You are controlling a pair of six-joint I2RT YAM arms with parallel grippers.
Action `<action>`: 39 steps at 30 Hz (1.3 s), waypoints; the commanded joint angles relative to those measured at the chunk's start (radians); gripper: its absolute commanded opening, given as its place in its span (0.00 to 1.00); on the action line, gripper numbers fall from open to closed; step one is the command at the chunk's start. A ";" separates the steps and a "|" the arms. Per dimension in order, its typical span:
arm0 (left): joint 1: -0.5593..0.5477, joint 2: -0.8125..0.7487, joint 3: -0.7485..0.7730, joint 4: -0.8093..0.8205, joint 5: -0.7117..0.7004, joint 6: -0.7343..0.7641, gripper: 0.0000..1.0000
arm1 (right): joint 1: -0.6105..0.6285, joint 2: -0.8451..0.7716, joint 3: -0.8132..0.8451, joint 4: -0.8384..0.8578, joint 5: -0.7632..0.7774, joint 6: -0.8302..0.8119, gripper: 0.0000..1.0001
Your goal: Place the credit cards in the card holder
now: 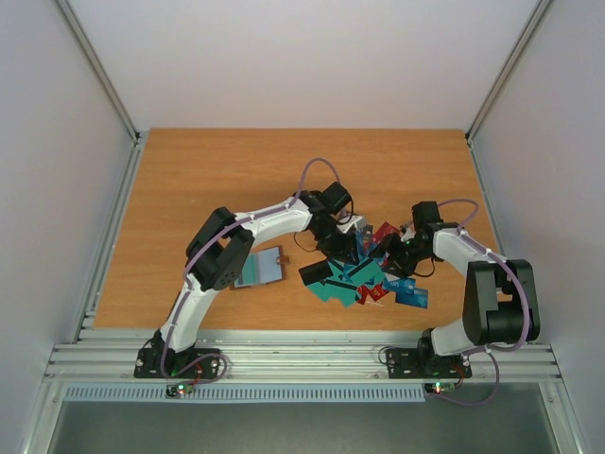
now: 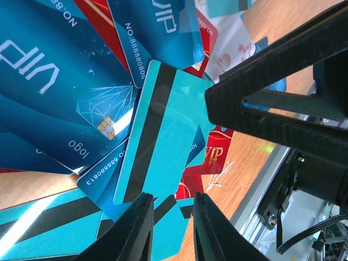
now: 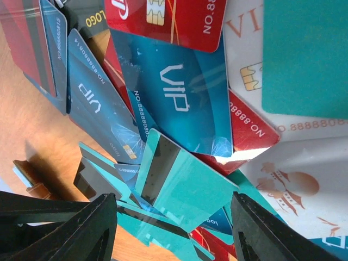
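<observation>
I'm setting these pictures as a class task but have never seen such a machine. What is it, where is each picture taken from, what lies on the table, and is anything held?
These are two robot arms, a left arm and a right arm, bolted at the near edge of a table. The wide picture looks down from above and behind them. The other two come from a camera on each wrist, so the dark prongs at the bottom are that arm's own pincer: the left pincer, narrowly apart, and the right pincer, about half open. Both hover over a heap of credit cards. A brown card holder lies left of the heap. Neither pincer clearly holds anything.
</observation>
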 commanded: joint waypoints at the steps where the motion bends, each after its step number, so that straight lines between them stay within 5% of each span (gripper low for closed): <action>1: -0.011 0.018 0.020 -0.015 -0.003 0.035 0.22 | -0.031 0.017 -0.012 0.024 -0.016 -0.018 0.59; 39: -0.035 0.118 -0.082 -0.037 -0.148 0.103 0.17 | -0.059 0.093 -0.042 0.077 -0.069 -0.075 0.59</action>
